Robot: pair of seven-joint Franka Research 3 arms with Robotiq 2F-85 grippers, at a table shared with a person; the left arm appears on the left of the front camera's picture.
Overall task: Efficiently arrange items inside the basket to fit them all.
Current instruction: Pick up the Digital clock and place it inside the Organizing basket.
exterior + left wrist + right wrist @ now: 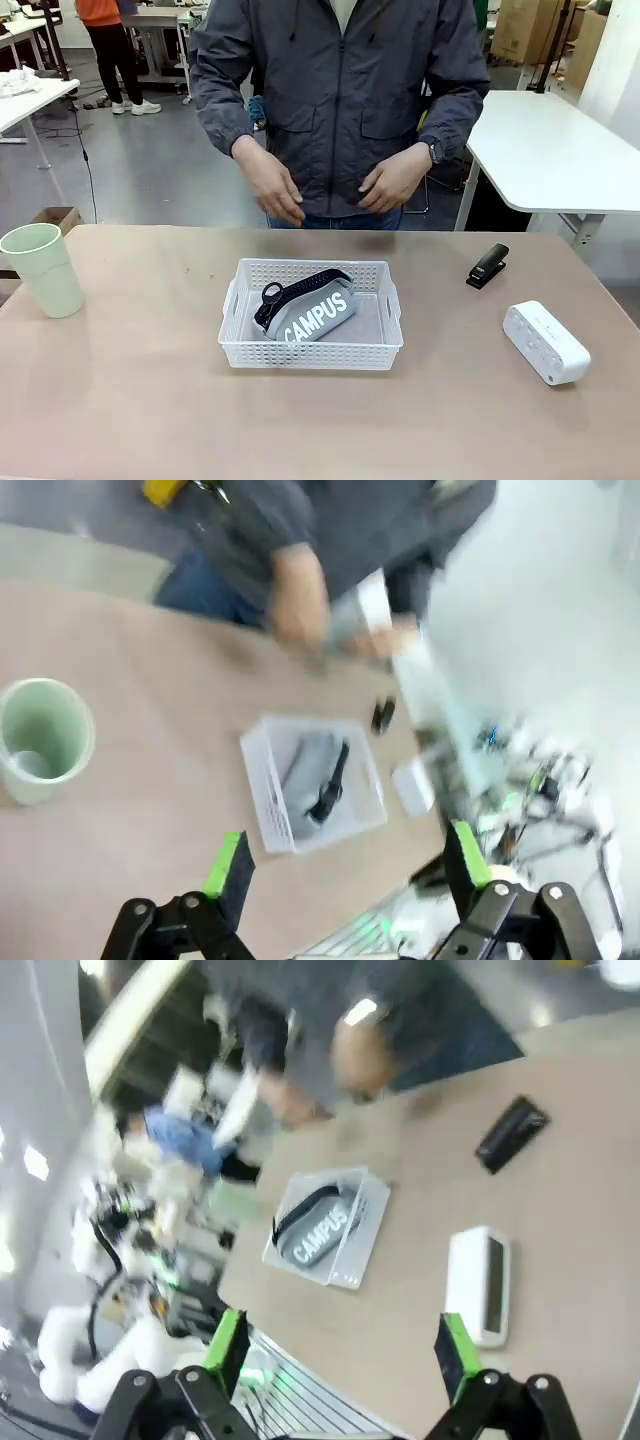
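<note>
Early step: the grey CAMPUS pouch lies in the basket, slanted, with black-handled scissors on top. Stapler and white box sit on the bench to the basket's right, cup far left. Left hand and right hand hover high, jaws spread, gripping nothing. Next, probably: fetch an outside item and push the pouch to one wall. Pouch is soft fabric, basket stiff lattice plastic, box smooth and rounded, stapler a hard wedge, cup tapered.

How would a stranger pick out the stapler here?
Find the white basket at the middle of the table. To its right, nearer the person, lies the stapler. It is small and black, while the box near it is white and bigger.
</note>
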